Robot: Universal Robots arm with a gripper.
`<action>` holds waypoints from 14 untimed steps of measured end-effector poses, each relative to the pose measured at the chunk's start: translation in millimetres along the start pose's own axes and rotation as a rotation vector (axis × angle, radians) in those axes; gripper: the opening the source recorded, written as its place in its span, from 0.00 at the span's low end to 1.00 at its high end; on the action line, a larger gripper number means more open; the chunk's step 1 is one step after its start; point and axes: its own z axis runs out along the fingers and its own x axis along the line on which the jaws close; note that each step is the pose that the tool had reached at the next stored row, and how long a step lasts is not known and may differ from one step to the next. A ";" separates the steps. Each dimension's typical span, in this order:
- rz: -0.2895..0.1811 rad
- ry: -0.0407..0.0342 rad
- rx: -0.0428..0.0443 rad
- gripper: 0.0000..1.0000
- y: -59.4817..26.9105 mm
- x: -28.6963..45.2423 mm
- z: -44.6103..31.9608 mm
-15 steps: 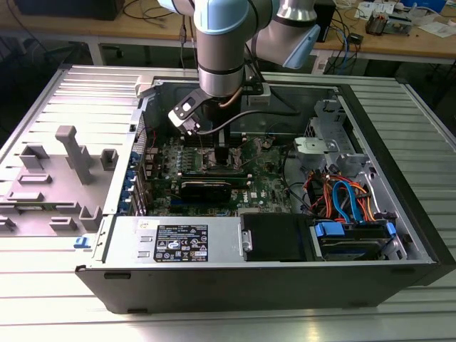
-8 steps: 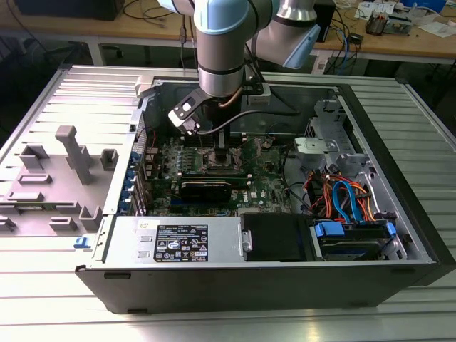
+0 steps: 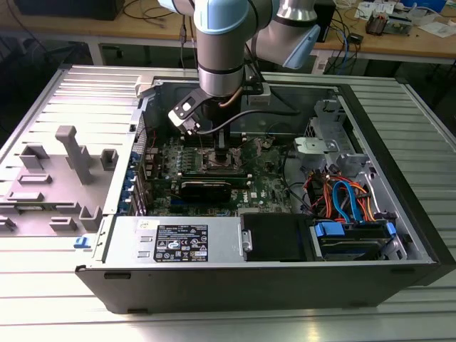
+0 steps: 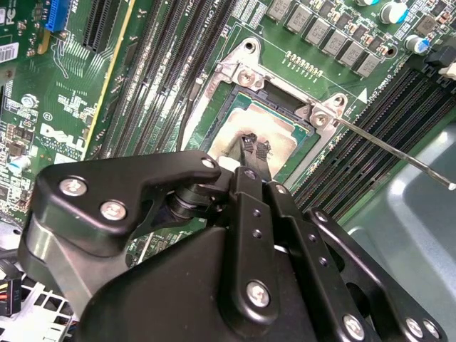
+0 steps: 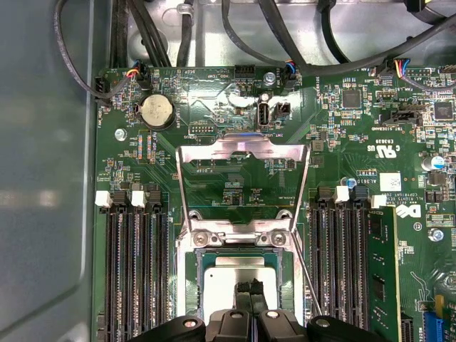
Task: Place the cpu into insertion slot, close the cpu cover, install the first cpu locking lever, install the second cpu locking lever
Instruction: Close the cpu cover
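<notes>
Slatted metal table (image 3: 214, 320) carries an open PC case (image 3: 285, 278) lying on its side. Grey fixture blocks (image 3: 71, 160) sit beside the case at the exterior view's left.

Arm (image 3: 221, 50) drops straight down into the case over the green motherboard (image 3: 271, 182). The drive bay with blue and orange cables (image 3: 345, 199) is at the case's corner, exterior view's right.

Gripper (image 3: 222, 153) is low over the socket area, mid-board, toward the case's far wall. In both wrist views the gripper (image 5: 250, 288) (image 4: 254, 146) has its fingertips drawn close together with only a sliver between them and nothing visibly pinched. The tips are on or just above the chip's top; can't tell if there's contact.

The cpu cover (image 5: 214, 148) is swung open off its hinge edge, away from the socket, with bare board showing through its window.

The insertion slot (image 5: 198, 285) sits between the two banks of black memory slots (image 5: 135, 271).

The cpu (image 5: 228, 281) lies inside the slot, dull silver top up, square to the rim and uncovered.

One locking lever (image 4: 385, 146) is unlatched. It's a thin rod running from a socket corner out over the memory slots toward the board's edge.

Coin cell (image 5: 157, 112) is near the board's corner, past the open cover.
</notes>
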 end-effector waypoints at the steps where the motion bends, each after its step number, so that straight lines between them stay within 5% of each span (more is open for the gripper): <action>1: 0.000 0.0005 0.0002 0.11 0.0 0.0 -0.8; 14: 0.000 0.0024 0.0045 0.11 0.7 -0.1 -7.6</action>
